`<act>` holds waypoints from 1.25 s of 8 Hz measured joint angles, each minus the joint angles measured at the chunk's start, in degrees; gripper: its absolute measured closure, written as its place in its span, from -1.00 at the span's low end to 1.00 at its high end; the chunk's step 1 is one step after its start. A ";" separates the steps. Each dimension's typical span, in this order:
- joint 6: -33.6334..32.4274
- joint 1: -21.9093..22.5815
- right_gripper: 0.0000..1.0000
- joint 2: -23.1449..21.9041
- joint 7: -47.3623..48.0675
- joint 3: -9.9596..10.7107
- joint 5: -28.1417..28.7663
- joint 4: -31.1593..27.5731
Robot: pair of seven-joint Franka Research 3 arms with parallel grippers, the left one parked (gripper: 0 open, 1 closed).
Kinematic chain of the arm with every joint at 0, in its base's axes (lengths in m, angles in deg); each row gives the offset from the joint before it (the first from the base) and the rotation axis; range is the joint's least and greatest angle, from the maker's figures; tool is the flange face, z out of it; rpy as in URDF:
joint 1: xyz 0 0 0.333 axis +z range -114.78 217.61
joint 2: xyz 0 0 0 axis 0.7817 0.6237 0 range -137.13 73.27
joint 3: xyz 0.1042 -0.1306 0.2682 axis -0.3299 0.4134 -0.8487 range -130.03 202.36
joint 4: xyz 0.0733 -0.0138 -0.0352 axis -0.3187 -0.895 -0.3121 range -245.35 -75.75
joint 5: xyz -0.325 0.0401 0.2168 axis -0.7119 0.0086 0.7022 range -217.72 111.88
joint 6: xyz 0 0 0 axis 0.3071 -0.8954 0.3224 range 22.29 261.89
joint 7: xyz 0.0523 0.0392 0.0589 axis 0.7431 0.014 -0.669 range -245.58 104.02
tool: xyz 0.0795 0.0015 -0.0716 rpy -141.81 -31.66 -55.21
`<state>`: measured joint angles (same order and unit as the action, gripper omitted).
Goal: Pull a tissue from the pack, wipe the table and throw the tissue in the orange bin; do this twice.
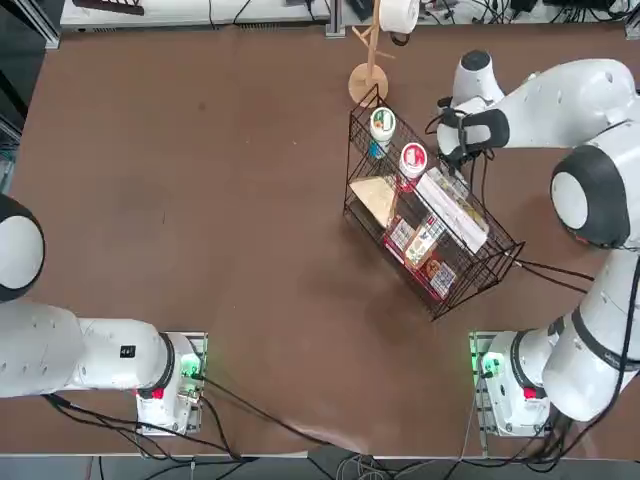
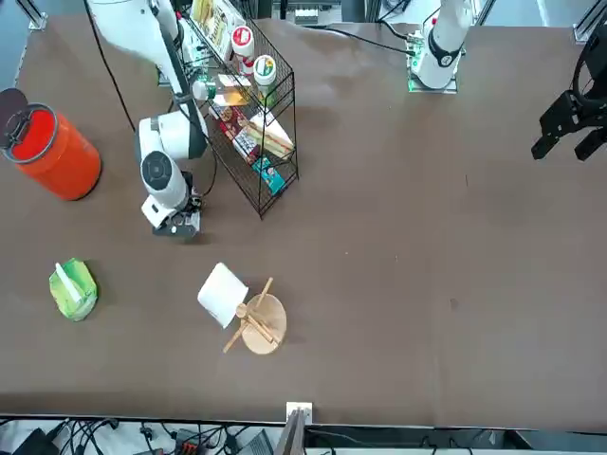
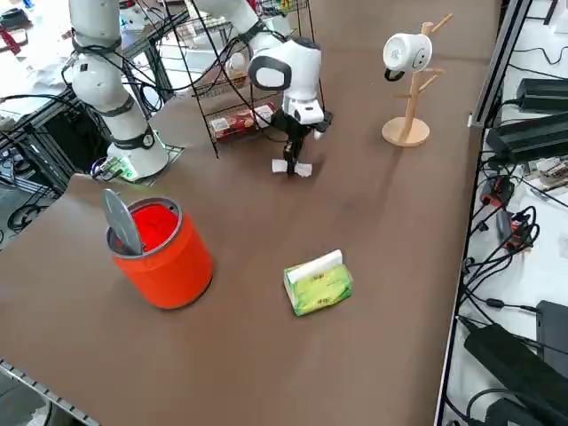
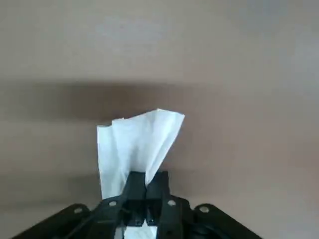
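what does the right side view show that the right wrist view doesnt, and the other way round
Only the right side view shows the orange bin with its lid raised, the green tissue pack, the wire basket and the wooden stand with a white mug.

Only the right wrist view shows the fingertips closed on the tissue from close up.

Both show the right gripper shut on a white tissue over the brown table.

Pack [image 3: 319, 289], bin [image 3: 173, 271] on table [image 3: 293, 373]; rack [image 1: 391, 258] left of bin — cups [image 1: 413, 160] inside
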<state>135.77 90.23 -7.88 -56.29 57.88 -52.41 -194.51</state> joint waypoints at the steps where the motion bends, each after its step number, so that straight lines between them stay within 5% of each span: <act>1: -0.46 0.47 0.97 -0.44 0.22 -0.03 0.47 0.41; 6: -11.47 -4.31 0.97 -10.72 -6.26 1.99 0.29 0.98; 10: -21.53 -6.98 0.97 -18.88 -11.26 6.72 -6.11 1.07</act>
<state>114.25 83.25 -26.76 -67.55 64.60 -58.51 -193.44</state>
